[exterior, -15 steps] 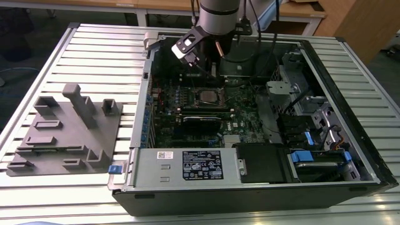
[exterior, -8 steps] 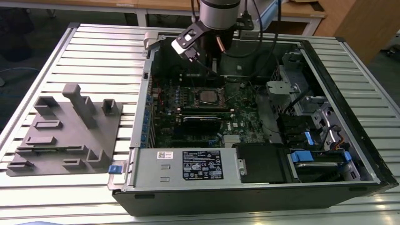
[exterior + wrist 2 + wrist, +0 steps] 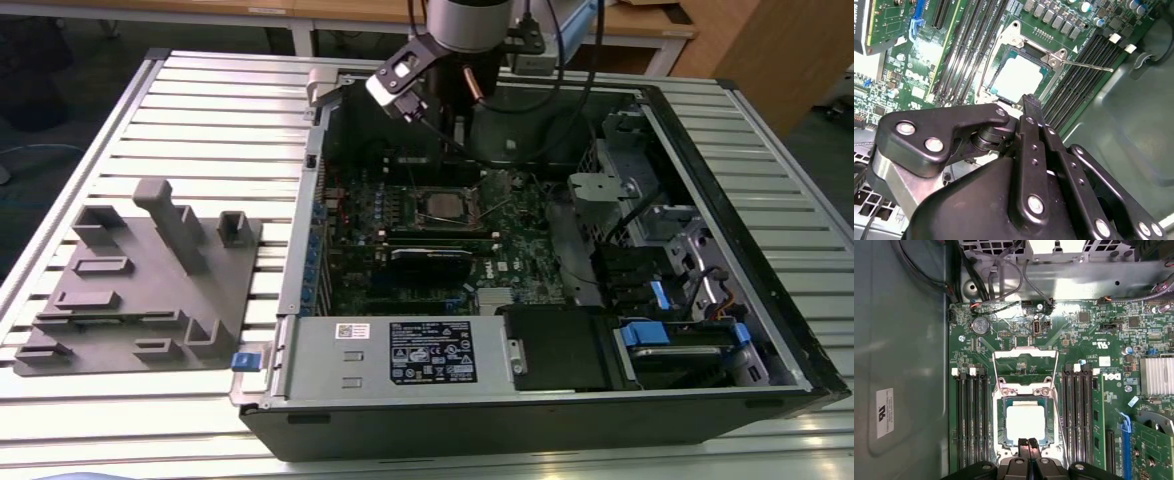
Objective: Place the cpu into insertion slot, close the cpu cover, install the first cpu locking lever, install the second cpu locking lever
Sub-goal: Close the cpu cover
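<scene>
The arm (image 3: 470, 22) reached down from the top of the exterior view. The black gripper (image 3: 1028, 441) (image 3: 1030, 100) at its end pointed downward. In both wrist views its two thin fingers (image 3: 1023, 445) (image 3: 1029, 135) were pressed flat together, tip to tip, with no gap.

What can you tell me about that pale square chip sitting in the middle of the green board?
The cpu is a small flat square chip with a pale silvery-grey metal top. It lies flat in the insertion slot, whose shiny metal rim frames it on the green board. The cpu cover is swung open, leaving the chip's top bare. The claw, shut, hangs over one edge without touching the chip.
</scene>
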Tool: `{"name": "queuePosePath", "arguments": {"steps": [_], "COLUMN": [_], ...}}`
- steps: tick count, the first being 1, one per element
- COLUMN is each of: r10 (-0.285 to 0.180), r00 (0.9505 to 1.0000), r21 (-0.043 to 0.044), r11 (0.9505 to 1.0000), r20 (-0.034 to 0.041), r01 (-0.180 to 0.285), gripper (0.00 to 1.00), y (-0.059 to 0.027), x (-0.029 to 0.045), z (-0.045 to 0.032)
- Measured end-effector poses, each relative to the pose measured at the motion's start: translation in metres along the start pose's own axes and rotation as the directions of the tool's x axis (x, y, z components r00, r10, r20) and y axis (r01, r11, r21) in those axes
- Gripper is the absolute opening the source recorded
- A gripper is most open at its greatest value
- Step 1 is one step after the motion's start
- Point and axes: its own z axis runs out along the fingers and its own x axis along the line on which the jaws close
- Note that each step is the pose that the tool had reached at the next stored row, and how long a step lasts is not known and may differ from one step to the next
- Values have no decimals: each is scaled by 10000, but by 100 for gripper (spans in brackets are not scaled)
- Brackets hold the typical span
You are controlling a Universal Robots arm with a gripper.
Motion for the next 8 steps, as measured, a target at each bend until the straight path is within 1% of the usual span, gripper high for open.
{"name": "queuePosePath", "arguments": {"steps": [4,6,8], "r10": [0,0,0], "r00": [10000,10000,10000], "r21": [-2,0,-1], "r11": [10000,10000,10000], "r20": [-2,0,-1], "r01": [0,0,0], "gripper": [11,11,11], "y": [0,3,2], "x": [0,2,2], "z": [-13,-79,-80]}}
